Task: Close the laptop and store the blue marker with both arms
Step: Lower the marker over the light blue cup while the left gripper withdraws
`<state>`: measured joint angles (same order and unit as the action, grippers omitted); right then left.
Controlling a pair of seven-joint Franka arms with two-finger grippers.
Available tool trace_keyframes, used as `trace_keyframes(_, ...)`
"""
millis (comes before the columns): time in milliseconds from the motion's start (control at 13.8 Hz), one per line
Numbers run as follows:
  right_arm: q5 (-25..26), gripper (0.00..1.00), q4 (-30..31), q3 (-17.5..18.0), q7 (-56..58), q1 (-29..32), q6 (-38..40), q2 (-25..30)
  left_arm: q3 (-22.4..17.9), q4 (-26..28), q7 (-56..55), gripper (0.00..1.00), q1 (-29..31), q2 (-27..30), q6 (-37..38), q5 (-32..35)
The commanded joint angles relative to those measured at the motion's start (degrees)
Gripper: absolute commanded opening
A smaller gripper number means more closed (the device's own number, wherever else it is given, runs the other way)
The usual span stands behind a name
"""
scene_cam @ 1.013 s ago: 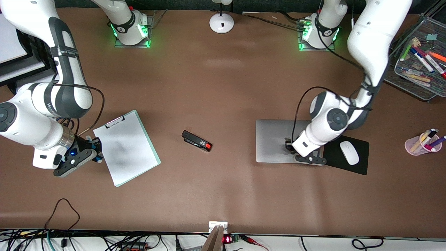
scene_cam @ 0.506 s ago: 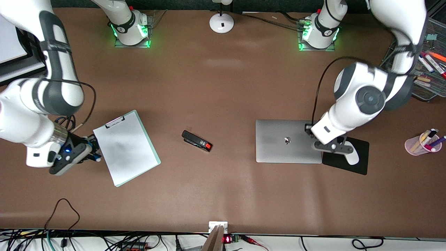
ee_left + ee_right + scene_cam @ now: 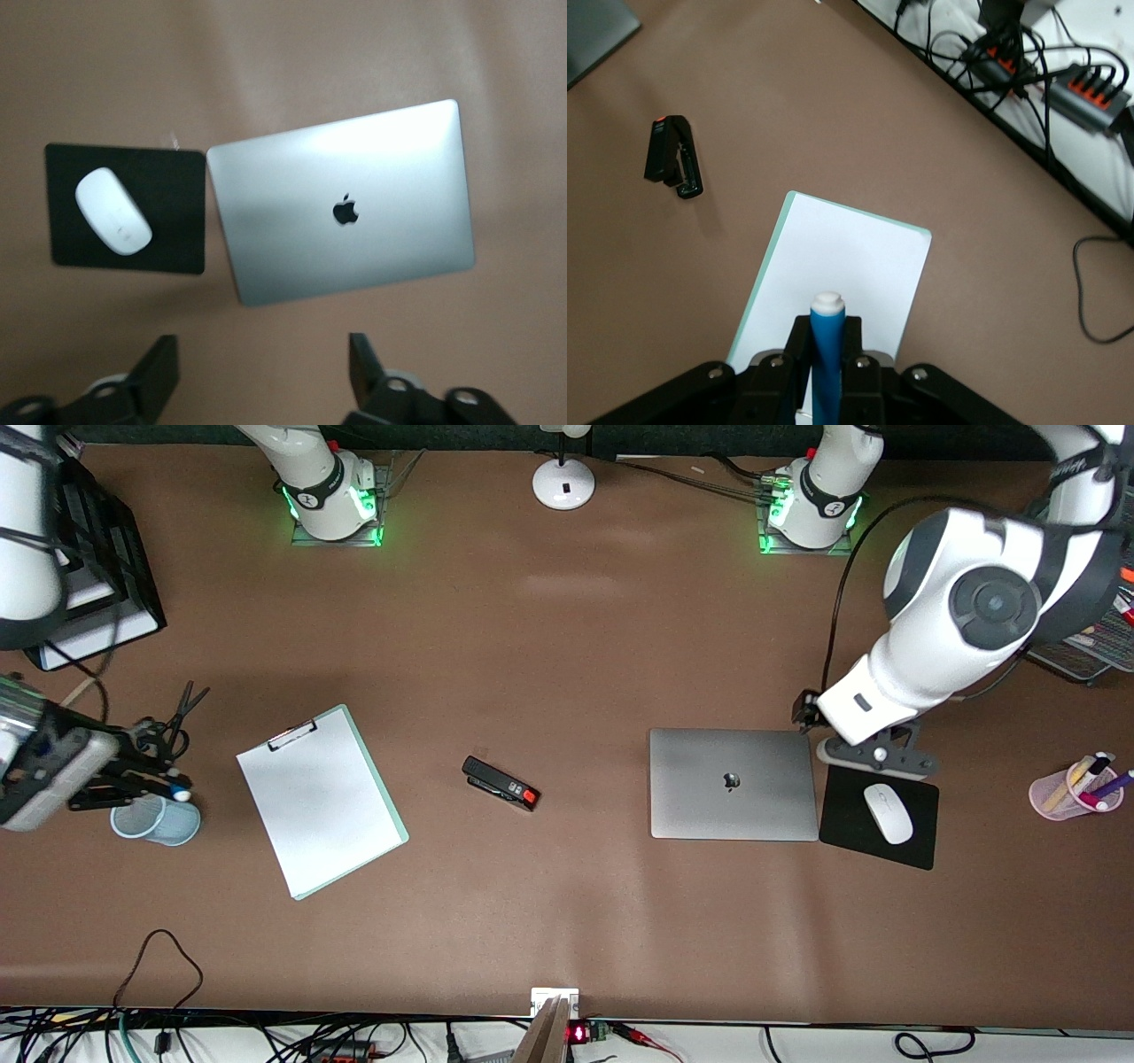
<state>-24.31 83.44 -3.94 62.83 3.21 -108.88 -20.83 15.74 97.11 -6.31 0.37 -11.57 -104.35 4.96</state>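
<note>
The laptop [image 3: 731, 784] lies shut on the table, silver lid up with the dark logo; it also shows in the left wrist view [image 3: 345, 204]. My left gripper [image 3: 873, 755] hangs open and empty over the table by the edge of the mouse pad; in its wrist view [image 3: 261, 372] nothing lies between the spread fingers. My right gripper [image 3: 149, 783] is shut on the blue marker [image 3: 175, 792], held over a pale blue cup [image 3: 158, 821] at the right arm's end of the table. The right wrist view shows the marker [image 3: 827, 354] upright between the fingers, white end out.
A clipboard [image 3: 319, 802] and a black stapler [image 3: 500, 783] lie mid-table. A white mouse [image 3: 888, 813] sits on a black mouse pad [image 3: 921, 850] beside the laptop. Scissors [image 3: 182, 704] lie by the cup. A pink pen cup [image 3: 1063, 793] and a mesh tray [image 3: 1076, 657] stand at the left arm's end.
My left gripper lifted off the laptop lid and moved toward the left arm's end. My right gripper carried the marker away from the clipboard to above the pale blue cup.
</note>
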Motion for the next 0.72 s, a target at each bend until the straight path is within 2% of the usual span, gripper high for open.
trace_keyframes(0, -8.44, 0.00, -0.56, 0.51, 12.01, 4.16, 2.17, -0.09, 0.26, -1.20, 1.56, 1.00, 2.17, 5.32, 6.24, 0.92)
trace_keyframes(217, -18.54, 0.00, -0.65, 0.42, 23.43, 9.34, 3.76, -0.43, -0.09, -8.32, 1.39, 1.00, 3.05, 5.51, 11.00, 1.27)
trace_keyframes(434, -25.06, 0.00, -0.65, 0.51, 38.19, 13.04, 4.99, -2.62, -0.01, -8.77, 1.39, 1.00, 4.80, 4.19, 11.01, 0.58)
trace_keyframes(651, -31.04, 0.00, -0.65, 0.69, 52.62, 17.34, 8.75, -6.23, -0.01, -12.37, 1.30, 1.00, 5.69, 1.91, 11.00, 0.57)
